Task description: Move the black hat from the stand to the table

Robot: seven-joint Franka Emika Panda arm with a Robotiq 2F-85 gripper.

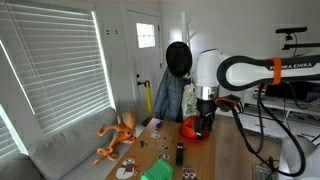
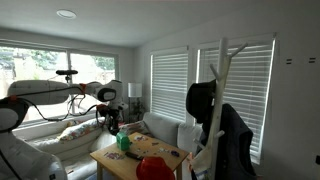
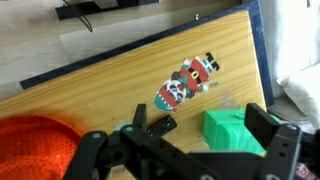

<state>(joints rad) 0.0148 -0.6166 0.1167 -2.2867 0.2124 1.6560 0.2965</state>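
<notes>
Judging from these views, the task is not yet begun; every step is left. Desk (image 3: 110,80) is brown wood with small clutter, and the stand (image 2: 221,65) rises at one end with a denim jacket (image 1: 168,98) draped on it. Arm (image 1: 228,72) reaches out over the desk. Black hat (image 1: 178,57) hangs on the stand above the jacket, untouched, nothing gripping it. Red hat (image 1: 195,131) lies on the desk off to one side of the end effector (image 1: 205,118), which sits low and, in an exterior view, well apart from the black hat (image 2: 200,100). In the wrist view the jaws are spread wide and empty over bare wood, beside a green block (image 3: 232,130) and near a flat Santa sticker (image 3: 190,82). Left to do: rise to the black hat, grip it, lift it off the stand, set it on a free patch of desk.
</notes>
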